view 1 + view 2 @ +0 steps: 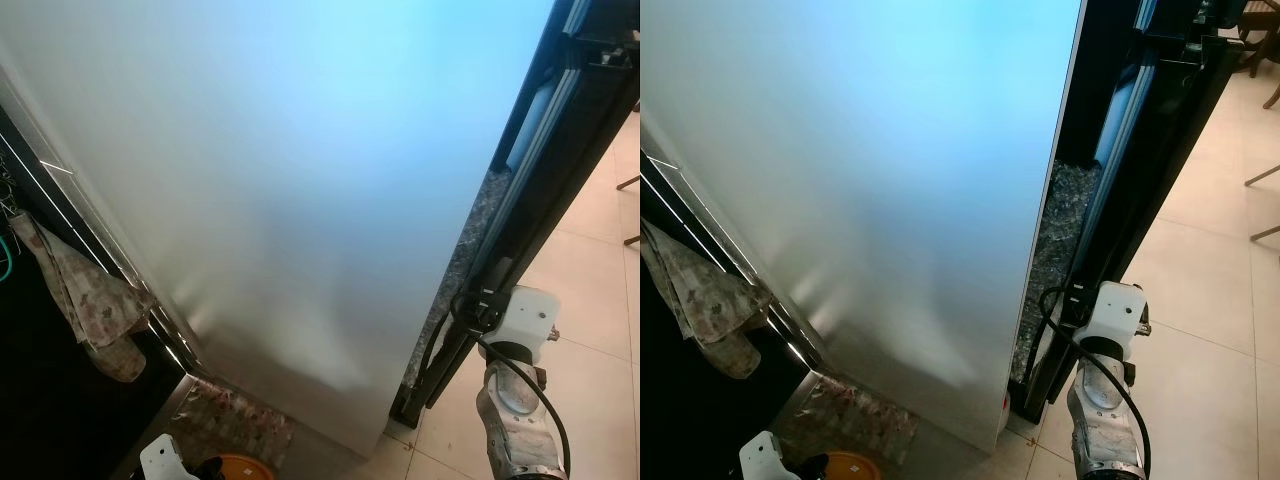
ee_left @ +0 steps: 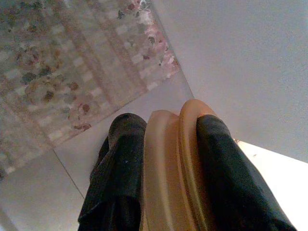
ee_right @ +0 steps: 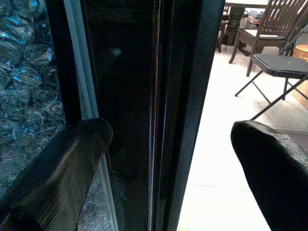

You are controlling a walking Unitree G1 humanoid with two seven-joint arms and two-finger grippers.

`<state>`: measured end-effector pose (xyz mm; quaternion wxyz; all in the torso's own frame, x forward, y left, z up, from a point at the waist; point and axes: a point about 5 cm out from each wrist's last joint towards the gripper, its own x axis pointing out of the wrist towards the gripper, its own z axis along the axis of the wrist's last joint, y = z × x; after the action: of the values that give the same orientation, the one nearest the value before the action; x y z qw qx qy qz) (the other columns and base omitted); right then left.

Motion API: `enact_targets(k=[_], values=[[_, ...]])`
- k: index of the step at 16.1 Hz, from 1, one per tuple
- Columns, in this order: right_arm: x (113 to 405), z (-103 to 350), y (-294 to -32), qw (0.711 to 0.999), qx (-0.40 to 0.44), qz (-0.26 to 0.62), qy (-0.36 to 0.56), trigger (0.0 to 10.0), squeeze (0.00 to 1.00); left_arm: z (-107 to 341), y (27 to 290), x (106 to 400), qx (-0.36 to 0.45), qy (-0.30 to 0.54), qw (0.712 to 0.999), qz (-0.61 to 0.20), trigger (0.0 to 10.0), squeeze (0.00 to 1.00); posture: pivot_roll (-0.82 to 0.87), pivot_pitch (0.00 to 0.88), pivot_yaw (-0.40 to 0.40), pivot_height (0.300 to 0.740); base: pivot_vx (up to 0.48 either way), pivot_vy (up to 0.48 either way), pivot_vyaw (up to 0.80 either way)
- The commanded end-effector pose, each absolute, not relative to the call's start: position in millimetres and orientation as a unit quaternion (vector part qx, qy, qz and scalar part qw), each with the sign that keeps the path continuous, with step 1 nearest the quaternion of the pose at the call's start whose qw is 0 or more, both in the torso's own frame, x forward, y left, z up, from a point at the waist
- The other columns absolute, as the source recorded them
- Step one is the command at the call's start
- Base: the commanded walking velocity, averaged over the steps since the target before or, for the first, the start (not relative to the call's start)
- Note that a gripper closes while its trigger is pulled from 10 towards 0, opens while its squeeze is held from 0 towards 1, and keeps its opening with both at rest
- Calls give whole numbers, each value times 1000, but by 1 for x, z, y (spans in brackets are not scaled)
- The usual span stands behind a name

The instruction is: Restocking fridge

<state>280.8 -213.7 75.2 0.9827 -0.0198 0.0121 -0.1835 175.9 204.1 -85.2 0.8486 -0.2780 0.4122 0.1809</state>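
Kitchen, tiled floor [image 1: 590,290] | silver fridge [image 1: 300,200] dead ahead, black door [image 3: 144,120] ajar at its right | right end effector [image 3: 173,159] spread wide around door edge | left end effector [image 2: 166,168] clamped on orange lid [image 2: 173,163] near patterned cloth [image 2: 62,62].

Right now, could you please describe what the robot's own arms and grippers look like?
The right arm is scuffed silver metal below a white joint housing, with a black cable looping along it. The right gripper has two long, matte black fingers. The left gripper has the same black fingers, and the left arm shows a white housing.
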Motion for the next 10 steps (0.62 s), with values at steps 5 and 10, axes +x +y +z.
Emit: enact_targets(k=[5,10], values=[[282,76,-218,980,-20,-196,7,10000,0,-86,205,174,-272,420,848,178,10000,0,-40,8,76,740,0,0,0],[275,77,-234,970,-35,-242,2,10000,0,-85,204,176,-271,418,849,177,10000,0,-43,8,75,740,0,0,0]])
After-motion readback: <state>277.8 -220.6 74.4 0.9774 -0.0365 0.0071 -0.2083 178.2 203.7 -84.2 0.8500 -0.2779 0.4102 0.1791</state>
